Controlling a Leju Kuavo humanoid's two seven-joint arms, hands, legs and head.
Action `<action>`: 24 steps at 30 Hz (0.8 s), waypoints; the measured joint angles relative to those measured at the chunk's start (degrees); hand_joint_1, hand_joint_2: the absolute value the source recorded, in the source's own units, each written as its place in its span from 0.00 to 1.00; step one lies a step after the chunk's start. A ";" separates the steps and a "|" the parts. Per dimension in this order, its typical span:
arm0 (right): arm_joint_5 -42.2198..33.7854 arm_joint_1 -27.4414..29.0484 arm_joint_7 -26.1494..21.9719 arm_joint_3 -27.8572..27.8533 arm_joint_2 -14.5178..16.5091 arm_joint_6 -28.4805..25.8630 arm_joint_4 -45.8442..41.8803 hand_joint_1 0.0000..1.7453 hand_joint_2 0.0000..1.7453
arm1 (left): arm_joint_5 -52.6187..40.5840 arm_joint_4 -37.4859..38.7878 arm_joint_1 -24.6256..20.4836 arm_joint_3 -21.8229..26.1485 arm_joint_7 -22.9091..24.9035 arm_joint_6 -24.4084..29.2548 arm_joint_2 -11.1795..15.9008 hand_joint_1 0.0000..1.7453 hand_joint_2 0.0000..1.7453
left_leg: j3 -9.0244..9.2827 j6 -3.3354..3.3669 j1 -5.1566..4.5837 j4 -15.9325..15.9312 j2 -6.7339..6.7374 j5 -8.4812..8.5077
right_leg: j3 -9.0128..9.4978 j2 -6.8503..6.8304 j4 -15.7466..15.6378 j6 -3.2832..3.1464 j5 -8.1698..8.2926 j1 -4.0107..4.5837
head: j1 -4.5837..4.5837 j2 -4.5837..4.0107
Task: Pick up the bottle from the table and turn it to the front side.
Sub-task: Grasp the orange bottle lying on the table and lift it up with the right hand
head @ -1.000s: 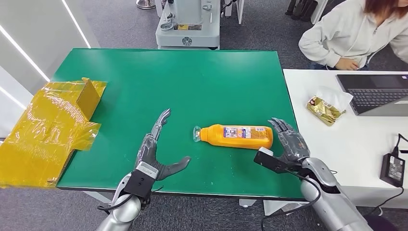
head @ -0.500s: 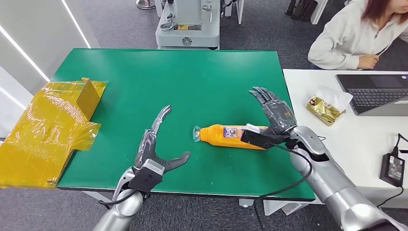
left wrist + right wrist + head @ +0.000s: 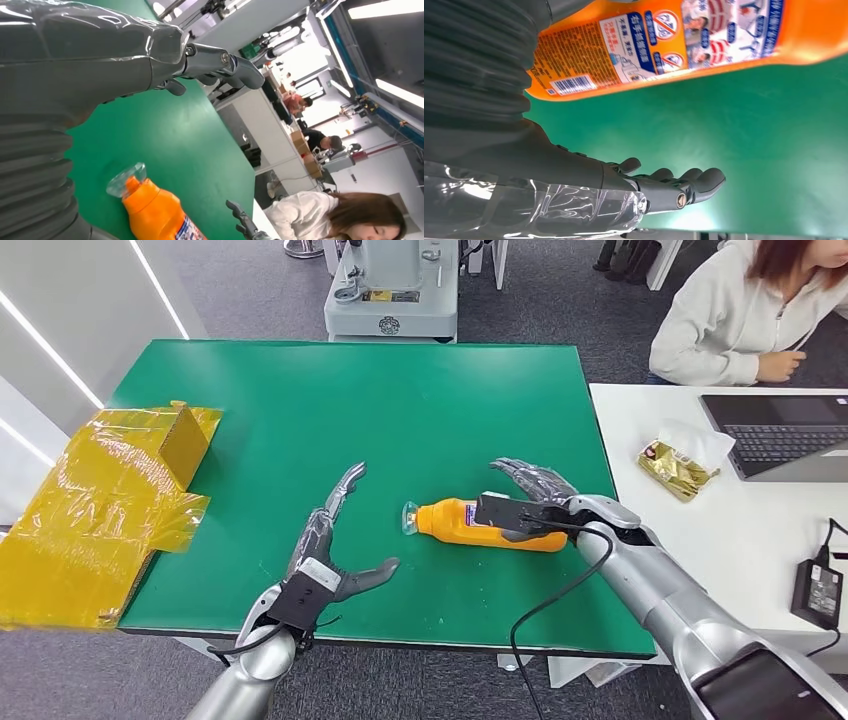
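Bottle point(image 3: 490, 524) lies on its side just under my right hand point(image 3: 530, 488) — fingers spread wide, holding nothing — cap pointing toward my open left hand point(image 3: 325, 550), which sits farther off.

**Surroundings of a green work table**

A green table point(image 3: 300, 410) fills the centre of the head view. At its nine o'clock edge, a box covered in yellow tape hangs partly over the side. At twelve o'clock, beyond the table, a grey machine base point(image 3: 390, 295) stands on the carpeted floor. At three o'clock is a white desk point(image 3: 720, 540) carrying a gold foil packet point(image 3: 675, 468), a laptop point(image 3: 780, 435) and a black power adapter point(image 3: 818, 590). A person in a pale hoodie point(image 3: 740, 315) sits at two o'clock.
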 joint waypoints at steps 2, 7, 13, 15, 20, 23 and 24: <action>0.05 -0.49 0.42 1.01 -0.01 0.78 0.71 0.00 1.00 | 0.88 -0.01 0.18 0.01 0.34 -0.74 0.09 0.00 1.00 | 0.00 0.00 0.00 0.00 0.00 0.00 | 0.00 0.00 0.00 0.00 0.00 0.00 | 0.00 0.00; 0.05 -1.39 1.32 3.20 -0.16 3.03 1.73 0.00 1.00 | 2.62 -0.30 1.18 0.04 0.96 -2.51 0.13 0.00 1.00 | 0.02 0.00 0.01 0.01 0.01 0.00 | 0.00 0.00 0.01 0.00 0.00 0.00 | -0.01 0.00; 0.48 -1.54 2.81 5.61 -0.91 3.26 2.01 0.88 1.00 | 3.43 -1.03 2.47 0.43 1.90 -2.99 0.11 0.00 1.00 | 0.01 0.00 0.01 0.01 0.00 0.00 | 0.00 0.00 0.01 0.00 0.00 0.01 | 0.00 0.00; 0.74 -1.51 3.20 6.40 -1.17 3.16 2.18 0.99 1.00 | 3.43 -1.22 2.68 0.57 2.00 -3.01 0.10 0.00 1.00 | 0.02 0.00 0.00 0.01 0.01 0.00 | -0.01 0.00 0.00 0.00 0.00 0.01 | 0.00 0.00; 1.21 -0.82 3.09 7.85 -2.00 2.15 2.66 1.00 1.00 | 3.51 -1.29 2.84 0.95 2.74 -3.17 0.04 0.00 1.00 | 0.03 0.00 0.00 0.01 0.00 0.00 | 0.01 0.00 -0.01 0.00 0.00 0.00 | -0.01 0.00; 0.99 -0.75 2.61 8.22 -2.64 2.11 2.64 1.00 1.00 | 3.69 -1.29 3.14 1.11 2.77 -3.36 0.03 0.00 1.00 | 0.07 0.00 0.01 0.01 0.01 0.00 | 0.04 0.01 -0.01 0.00 0.00 0.01 | 0.00 0.00; 0.89 -0.76 2.44 8.35 -2.83 2.18 2.63 1.00 1.00 | 3.74 -1.29 3.28 1.15 2.77 -3.43 0.01 0.00 1.00 | 0.08 0.00 0.01 0.01 0.01 0.00 | 0.06 0.01 -0.02 0.00 0.00 0.01 | 0.00 0.00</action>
